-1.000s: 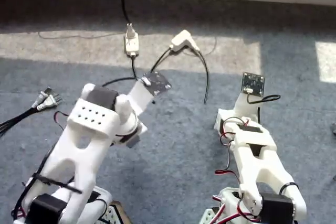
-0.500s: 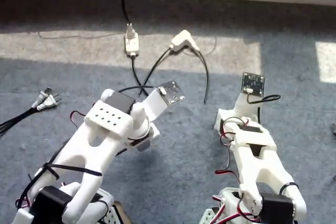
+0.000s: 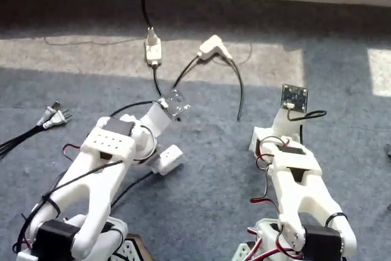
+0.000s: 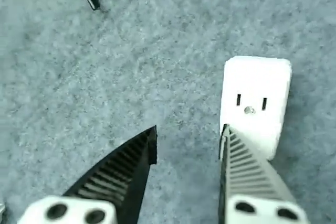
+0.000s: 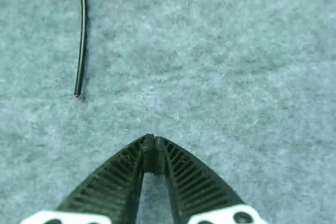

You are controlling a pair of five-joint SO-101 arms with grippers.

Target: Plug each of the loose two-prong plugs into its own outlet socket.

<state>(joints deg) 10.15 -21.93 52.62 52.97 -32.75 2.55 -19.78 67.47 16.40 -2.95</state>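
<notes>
Gaping left jaws beside white outlet socket (image 4: 255,103) on grey carpet (image 4: 105,77).

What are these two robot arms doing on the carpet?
They are meant to plug things in. The left gripper is open beside a white outlet socket lying on the grey carpet, and it holds nothing. The right gripper is shut and empty above the carpet, near a black cable end. The loose plugs lie off to one side, not plugged in yet.
</notes>
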